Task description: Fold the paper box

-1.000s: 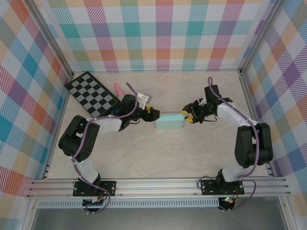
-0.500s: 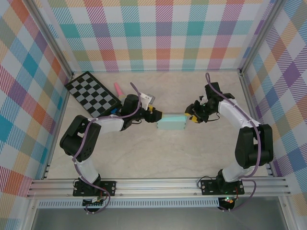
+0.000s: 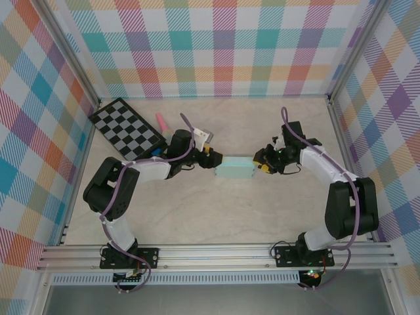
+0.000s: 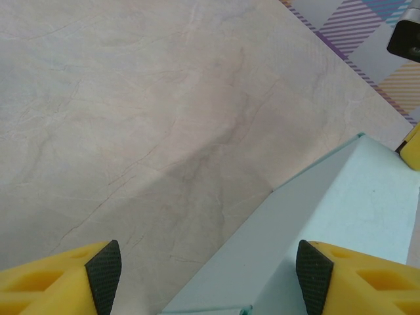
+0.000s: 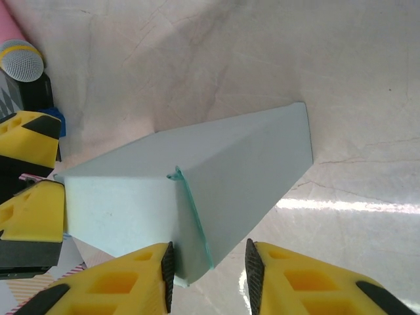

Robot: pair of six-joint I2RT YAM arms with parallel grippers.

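The paper box [image 3: 234, 169] is a pale mint closed rectangular block lying flat on the marble table between both arms. My left gripper [image 3: 209, 157] is at its left end. In the left wrist view the left gripper [image 4: 209, 279] stands open wide, and the paper box [image 4: 341, 216] reaches in beside the right pad [image 4: 314, 279], with bare table by the other pad. My right gripper [image 3: 262, 164] is at the right end. In the right wrist view the right gripper [image 5: 209, 274] straddles the box's [image 5: 249, 157] end corner, with one pad against it and the other still apart.
A black-and-white checkerboard [image 3: 126, 126] lies at the back left with a pink microphone [image 3: 160, 121] beside it. A small dark-blue cube [image 5: 58, 121] sits behind the left gripper. Plaid walls and metal rails close in the table on three sides.
The right gripper's jaws have narrowed around the box's right end and the arm has shifted slightly nearer. The box has straightened a little. The left gripper has stayed wide at the left end.
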